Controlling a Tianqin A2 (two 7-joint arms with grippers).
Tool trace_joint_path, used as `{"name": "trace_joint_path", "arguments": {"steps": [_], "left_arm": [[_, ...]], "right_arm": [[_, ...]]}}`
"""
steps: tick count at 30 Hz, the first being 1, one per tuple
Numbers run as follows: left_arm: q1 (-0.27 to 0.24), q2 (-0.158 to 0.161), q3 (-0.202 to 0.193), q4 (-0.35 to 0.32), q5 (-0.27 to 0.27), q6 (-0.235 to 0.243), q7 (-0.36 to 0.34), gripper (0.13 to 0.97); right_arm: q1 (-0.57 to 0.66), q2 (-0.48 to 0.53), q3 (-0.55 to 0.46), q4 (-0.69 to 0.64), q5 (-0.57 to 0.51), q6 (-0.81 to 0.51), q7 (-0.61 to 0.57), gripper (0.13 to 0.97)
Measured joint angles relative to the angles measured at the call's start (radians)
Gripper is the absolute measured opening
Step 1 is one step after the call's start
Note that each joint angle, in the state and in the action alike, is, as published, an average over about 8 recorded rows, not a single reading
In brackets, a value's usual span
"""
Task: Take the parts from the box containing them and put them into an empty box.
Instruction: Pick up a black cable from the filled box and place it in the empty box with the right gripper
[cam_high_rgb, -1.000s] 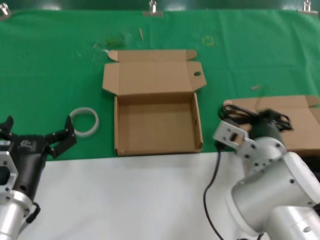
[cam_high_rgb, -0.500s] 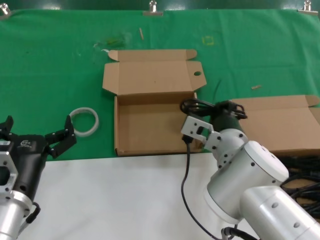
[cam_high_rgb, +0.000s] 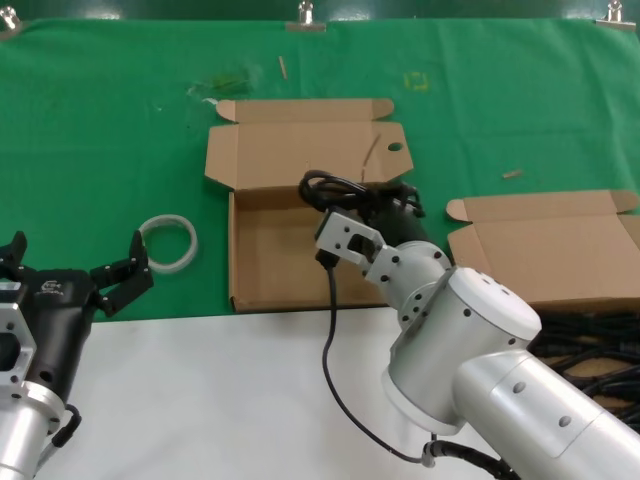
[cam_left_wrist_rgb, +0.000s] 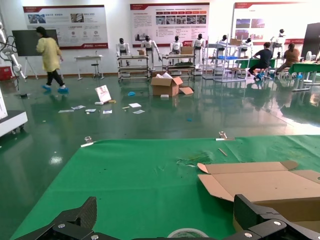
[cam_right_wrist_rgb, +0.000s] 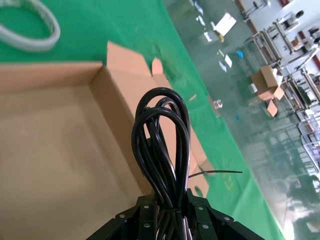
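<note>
A green cloth (cam_high_rgb: 100, 150) covers the table; a white ring (cam_high_rgb: 168, 243) lies on it beside the empty box (cam_high_rgb: 315, 255), whose raised lid has a tab with a round hole (cam_high_rgb: 394, 148). The other box (cam_high_rgb: 560, 250) sits well apart at the right, loose black cables (cam_high_rgb: 590, 345) inside it. The right gripper (cam_high_rgb: 375, 215) reaches over the empty box, fingers (cam_right_wrist_rgb: 145, 220) clamped on a looped black cord bundle (cam_right_wrist_rgb: 162, 145) held above the box floor. The left gripper (cam_high_rgb: 75, 275) waits near the ring, fingers spread.
</note>
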Motion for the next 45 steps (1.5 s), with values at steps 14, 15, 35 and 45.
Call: {"name": "trace_joint_path", "arguments": {"steps": [14,15,35,45], "left_arm": [[0.000,0.000,0.000,0.000,0.000,0.000,0.000,0.965],[0.000,0.000,0.000,0.000,0.000,0.000,0.000,0.965],[0.000,0.000,0.000,0.000,0.000,0.000,0.000,0.965],[0.000,0.000,0.000,0.000,0.000,0.000,0.000,0.965]], "right_arm": [[0.044,0.000,-0.090,-0.042,0.003,-0.062,0.138,0.235],[0.045,0.000,-0.093,-0.043,0.003,-0.063,0.144,0.235],[0.012,0.000,-0.121,0.024,0.003,-0.061,0.272,0.235],[-0.014,0.000,-0.109,0.060,0.003,-0.040,0.275,0.235]]}}
